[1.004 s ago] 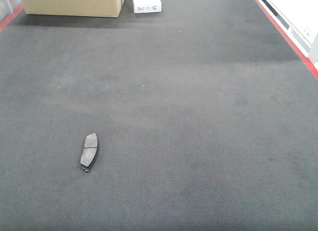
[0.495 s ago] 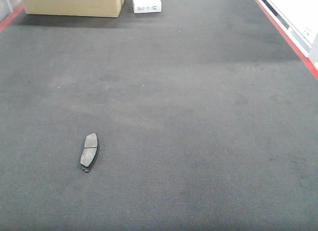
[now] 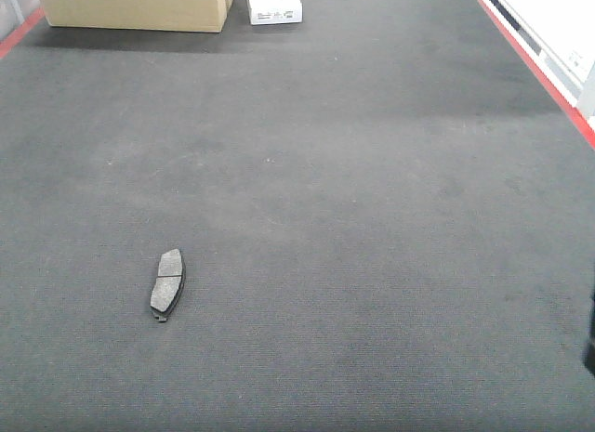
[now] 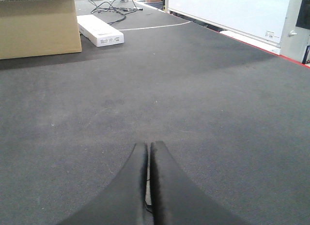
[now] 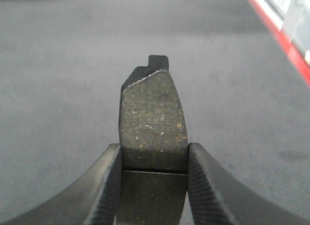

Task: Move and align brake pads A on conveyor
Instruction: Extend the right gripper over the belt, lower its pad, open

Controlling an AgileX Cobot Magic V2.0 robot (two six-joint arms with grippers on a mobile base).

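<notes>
Right wrist view: claw (image 5: pixel 153 150) grips half-cropped brake pad (image 5: pixel 152 109).

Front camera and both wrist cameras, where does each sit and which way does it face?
Front camera: high, looking down along the dark charcoal carpet-like conveyor belt at a lying flat dark grey brake pad; no arm clearly visible.
Left wrist: low over the belt, facing forward; left gripper shut, empty.
Right wrist: angled down at the belt; right gripper clamps a second brake pad.
Shared: front and left wrist both show the tan cardboard box and flat white box.
</notes>
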